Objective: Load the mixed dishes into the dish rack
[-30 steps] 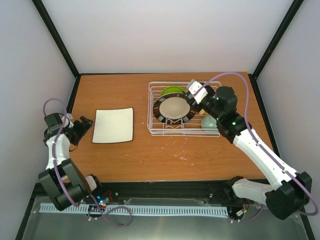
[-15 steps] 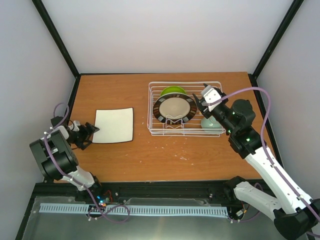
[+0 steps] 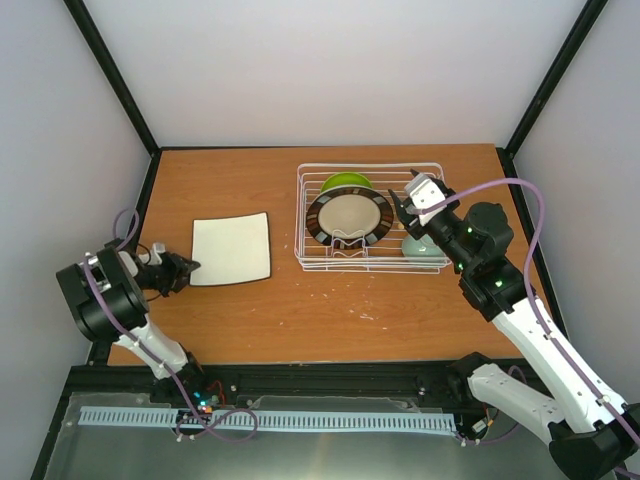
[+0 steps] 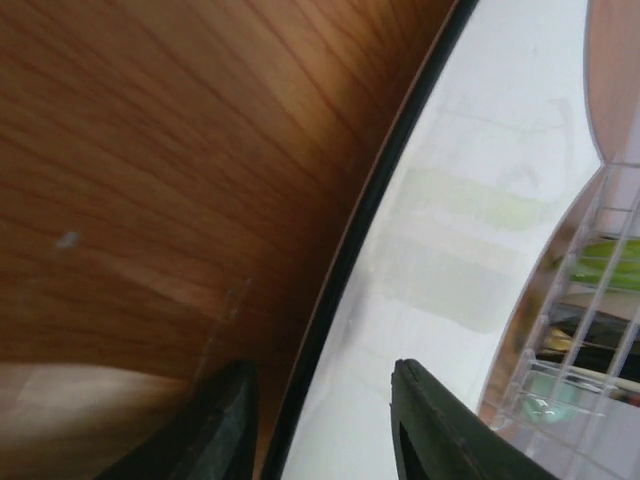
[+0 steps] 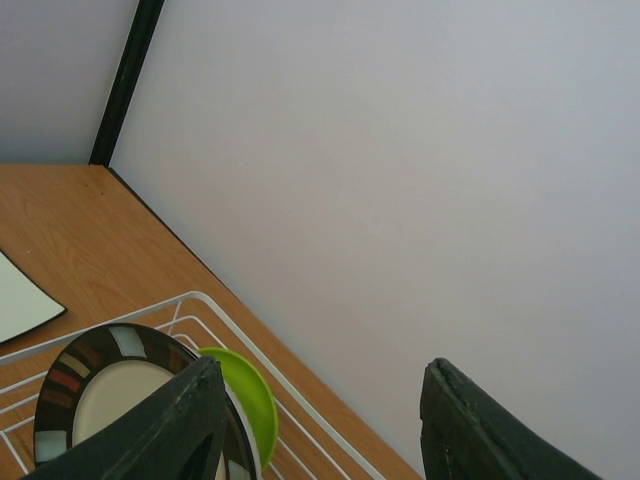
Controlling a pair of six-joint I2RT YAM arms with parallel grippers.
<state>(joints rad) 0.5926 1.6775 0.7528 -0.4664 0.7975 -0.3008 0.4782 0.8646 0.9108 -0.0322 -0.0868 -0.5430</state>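
The white square plate (image 3: 231, 249) (image 4: 450, 250) lies flat on the table, left of the dish rack (image 3: 304, 215) (image 5: 230, 320). My left gripper (image 3: 187, 268) (image 4: 320, 415) sits low at the plate's left edge. Its jaws are narrowed, one on each side of the dark rim, with a gap still showing. In the rack, the cream plate with the dark segmented rim (image 3: 349, 220) (image 5: 90, 390) stands upright, the lime-green plate (image 3: 345, 183) (image 5: 245, 400) behind it. The mint-green bowl (image 3: 422, 248) rests at the rack's right end. My right gripper (image 3: 408, 207) (image 5: 320, 420) hovers open and empty above the rack's right part.
Black frame posts and pale walls close in the table at the back and both sides. The right arm reaches diagonally over the table's right side toward the rack.
The left gripper came in to the white plate's left edge and its jaws narrowed; the plate shifted slightly right. The right gripper drew back rightward from the cream plate, which stays in the rack.
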